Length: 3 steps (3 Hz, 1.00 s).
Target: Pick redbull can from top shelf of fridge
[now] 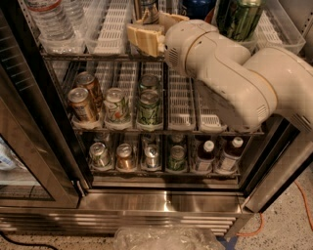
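Foreground: a crumpled clear plastic bag (166, 238) lies on the floor before the steel sill of the open fridge (161, 202). Middle: the cream arm (234, 83) enters from the right edge, its thick links crossing in front of the middle rack and bending up and to the left. Beyond: the gripper (149, 27) is at the front of the top shelf (110, 29), directly at what appears to be the redbull can (148, 7), which stands in a centre lane and is cut off by the picture's upper edge; whether the gripper clasps it cannot be told. A water bottle (49, 19) stands to the left and a green can (239, 17) to the right.
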Available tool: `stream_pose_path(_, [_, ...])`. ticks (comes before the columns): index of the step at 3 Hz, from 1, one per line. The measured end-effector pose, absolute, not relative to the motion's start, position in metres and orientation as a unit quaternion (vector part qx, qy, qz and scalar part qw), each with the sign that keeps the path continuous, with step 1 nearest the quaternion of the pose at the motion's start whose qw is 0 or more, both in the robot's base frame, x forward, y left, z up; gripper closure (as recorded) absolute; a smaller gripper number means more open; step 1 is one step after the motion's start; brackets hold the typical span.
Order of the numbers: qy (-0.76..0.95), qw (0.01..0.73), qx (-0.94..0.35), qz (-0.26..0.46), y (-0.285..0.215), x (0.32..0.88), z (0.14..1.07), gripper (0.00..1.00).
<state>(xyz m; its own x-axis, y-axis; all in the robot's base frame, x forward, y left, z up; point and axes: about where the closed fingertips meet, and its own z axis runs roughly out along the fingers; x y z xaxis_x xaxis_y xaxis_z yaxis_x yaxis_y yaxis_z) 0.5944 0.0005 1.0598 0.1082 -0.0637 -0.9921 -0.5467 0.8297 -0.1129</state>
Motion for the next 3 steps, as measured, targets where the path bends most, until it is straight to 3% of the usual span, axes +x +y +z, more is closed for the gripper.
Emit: stream_pose_path(3, [0.607, 0.736, -0.237, 0.184, -0.002, 0.587, 1.079, 1.0])
